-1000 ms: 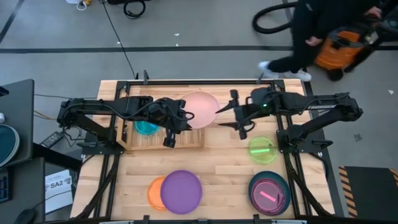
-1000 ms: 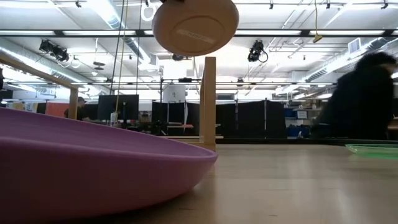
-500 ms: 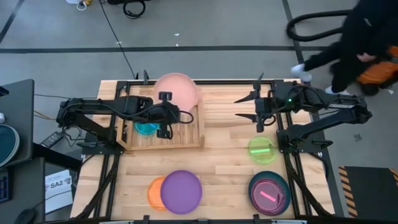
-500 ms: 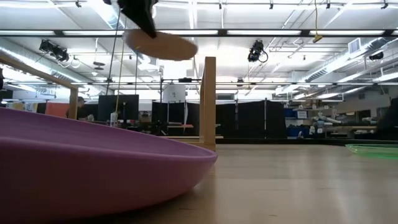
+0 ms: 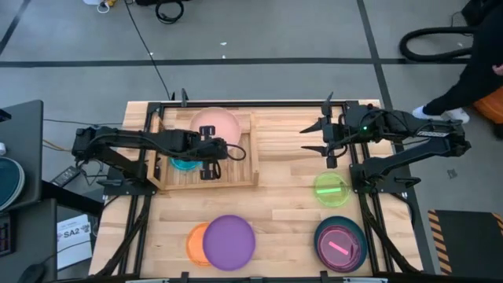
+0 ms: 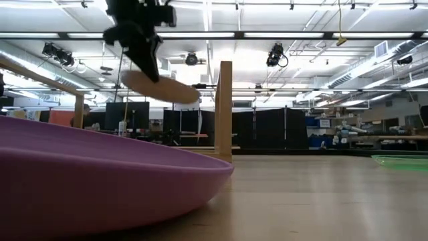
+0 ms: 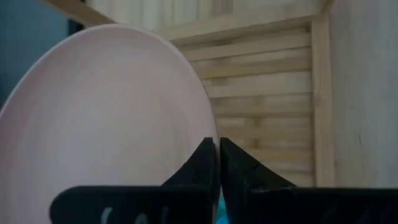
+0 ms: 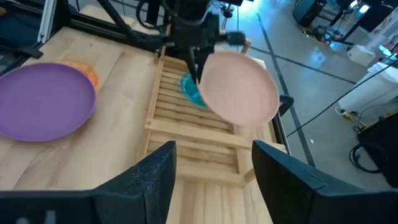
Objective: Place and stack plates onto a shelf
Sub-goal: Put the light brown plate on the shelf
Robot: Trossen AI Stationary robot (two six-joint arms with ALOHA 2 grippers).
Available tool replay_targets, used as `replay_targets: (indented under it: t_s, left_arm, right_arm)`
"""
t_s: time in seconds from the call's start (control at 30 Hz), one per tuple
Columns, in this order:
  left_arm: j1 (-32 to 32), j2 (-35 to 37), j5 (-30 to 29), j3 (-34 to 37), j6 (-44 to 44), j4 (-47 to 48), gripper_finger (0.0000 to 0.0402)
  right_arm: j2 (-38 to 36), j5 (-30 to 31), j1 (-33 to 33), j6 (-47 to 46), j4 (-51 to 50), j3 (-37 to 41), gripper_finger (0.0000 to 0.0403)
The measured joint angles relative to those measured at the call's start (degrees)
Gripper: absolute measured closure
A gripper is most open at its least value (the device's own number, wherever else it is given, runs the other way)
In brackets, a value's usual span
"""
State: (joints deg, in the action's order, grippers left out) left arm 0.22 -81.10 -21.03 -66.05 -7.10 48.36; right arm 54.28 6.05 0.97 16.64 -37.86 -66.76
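Over the wooden shelf, the left gripper is clamped on the rim of a pink plate, probably light, stiff and slick. The right gripper waits with fingers apart.

the left arm reached out sideways over the table, its elbow near the table's left edge and its wrist bent toward the middle. the left gripper was pinched tight, its two dark fingers pressed close together, and it hung up in the air. the right arm stretched in from the right side, folded at the elbow. the right gripper was about half open, its fingers apart, holding nothing.
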Motion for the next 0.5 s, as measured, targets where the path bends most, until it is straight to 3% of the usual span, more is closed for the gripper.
replay_targets:
  t_s: [0.5]
  left_arm:
    - [0.0, 0.0, 6.3, 19.0, 0.5, -30.1, 0.0386]
  right_arm:
    - [4.4, -0.1, 0.0, 0.0, 0.1, 0.0, 0.0188]
